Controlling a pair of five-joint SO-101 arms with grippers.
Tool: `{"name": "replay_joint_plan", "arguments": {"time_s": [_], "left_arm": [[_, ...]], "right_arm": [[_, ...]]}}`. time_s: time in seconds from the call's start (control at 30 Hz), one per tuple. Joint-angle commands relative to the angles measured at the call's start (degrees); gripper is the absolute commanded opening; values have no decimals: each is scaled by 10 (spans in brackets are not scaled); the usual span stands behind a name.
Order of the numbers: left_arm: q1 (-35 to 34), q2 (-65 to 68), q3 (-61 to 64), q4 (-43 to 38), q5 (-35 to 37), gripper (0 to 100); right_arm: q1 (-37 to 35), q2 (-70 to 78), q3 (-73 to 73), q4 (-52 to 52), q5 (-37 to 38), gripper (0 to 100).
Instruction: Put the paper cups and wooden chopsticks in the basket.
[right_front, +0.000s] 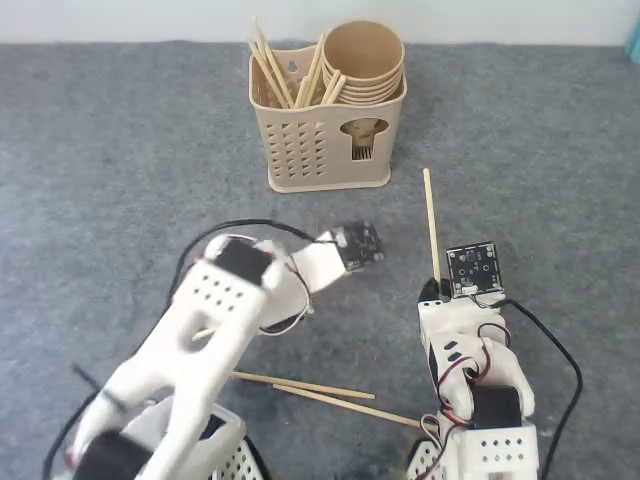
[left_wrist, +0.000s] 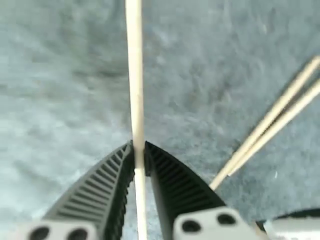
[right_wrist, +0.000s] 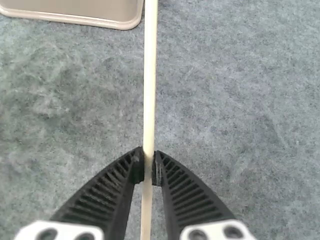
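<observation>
Clamping one wooden chopstick (left_wrist: 134, 75) in the left gripper (left_wrist: 139, 150), a second chopstick (right_wrist: 150, 75) in the right gripper (right_wrist: 147, 162), pinched just as tight. At 12 o'clock, inside the basket (right_front: 300, 150): stacked paper cups (right_front: 362, 55). At 6 o'clock, flat on the grey mat (right_front: 100, 150): two loose chopsticks (right_front: 320, 392).

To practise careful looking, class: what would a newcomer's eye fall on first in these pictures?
The beige basket at the table's far side, holding stacked paper cups and several chopsticks. The right gripper is shut on a chopstick pointing towards the basket, the left gripper on a second chopstick, and two loose chopsticks lie on the grey mat between the arms.
</observation>
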Motion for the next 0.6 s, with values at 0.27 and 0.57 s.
{"name": "replay_joint_plan", "arguments": {"time_s": [0.27, 0.57], "left_arm": [[5, -114, -175, 1, 156, 13], [-56, -113, -346, -105, 345, 13]], "right_arm": [[6, -4, 10, -7, -1, 7], [6, -4, 10, -7, -1, 7]]}}
